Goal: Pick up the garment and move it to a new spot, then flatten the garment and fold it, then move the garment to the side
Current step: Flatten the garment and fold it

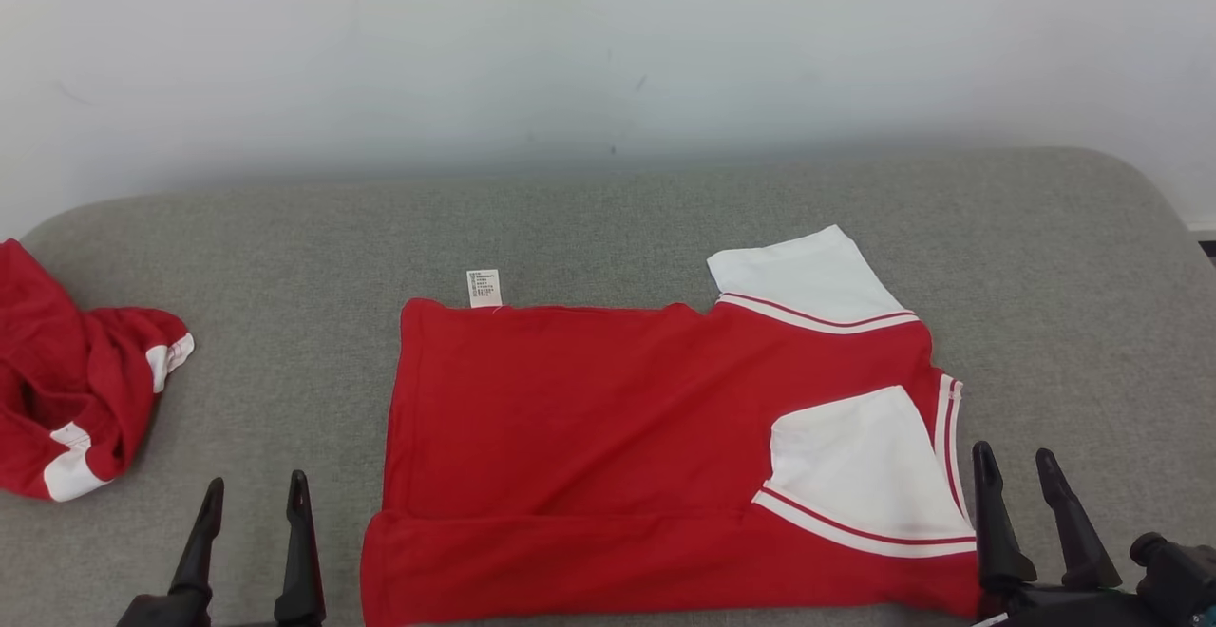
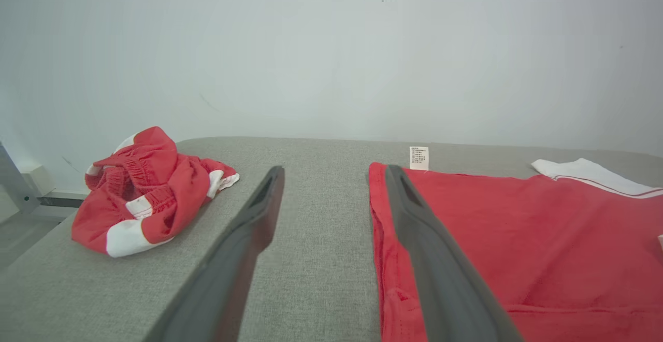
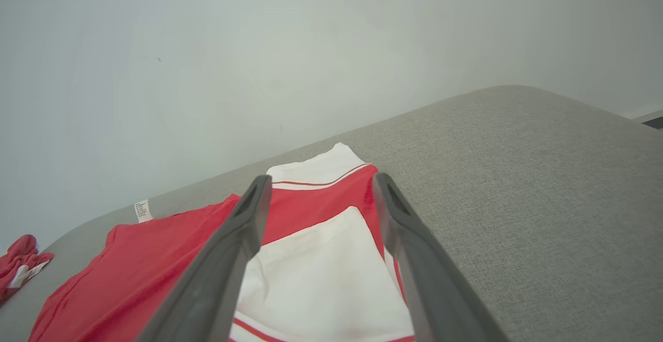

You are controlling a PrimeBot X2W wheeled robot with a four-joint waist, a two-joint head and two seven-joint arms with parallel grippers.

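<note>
Bare indoor room, most likely a lab or test space, plain scuffed white wall, grey fabric-covered padded surface set against it, red-and-white garment spread flat on it, second red garment lying crumpled, grey metal strut seen beside it.

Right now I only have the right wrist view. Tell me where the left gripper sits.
Observer: The left gripper is open, over bare grey cushion, just left of the red shirt.
Operator: Report the shirt's near edge.
Observer: A fold line runs along the near hem.
Operator: Check the far left.
Observer: The crumpled garment there shows a gathered elastic waistband.
</note>
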